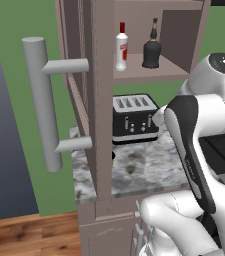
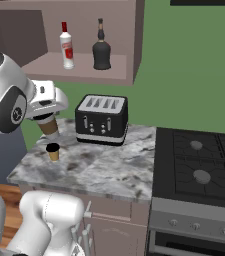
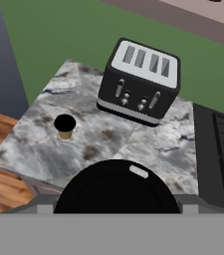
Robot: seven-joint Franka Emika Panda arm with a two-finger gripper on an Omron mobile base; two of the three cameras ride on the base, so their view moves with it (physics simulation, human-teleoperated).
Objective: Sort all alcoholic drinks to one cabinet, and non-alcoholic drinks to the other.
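Two bottles (image 2: 67, 46) stand on the cabinet (image 2: 84, 70) shelf, upper left; the cup (image 2: 53, 151) sits on the counter (image 2: 109, 170). The claw is closed around another cup.

left base view: looked forward from behind the arm's left, close against the open cabinet door (image 1: 91, 100), past it to the toaster (image 1: 134, 118).
right base view: looked from the right, farther back, over the counter (image 2: 109, 170) and stove (image 2: 199, 170).
hand view: looked down on the counter from above.
shared: toaster, marble counter, and both base views the cabinet shelf (image 2: 79, 70).
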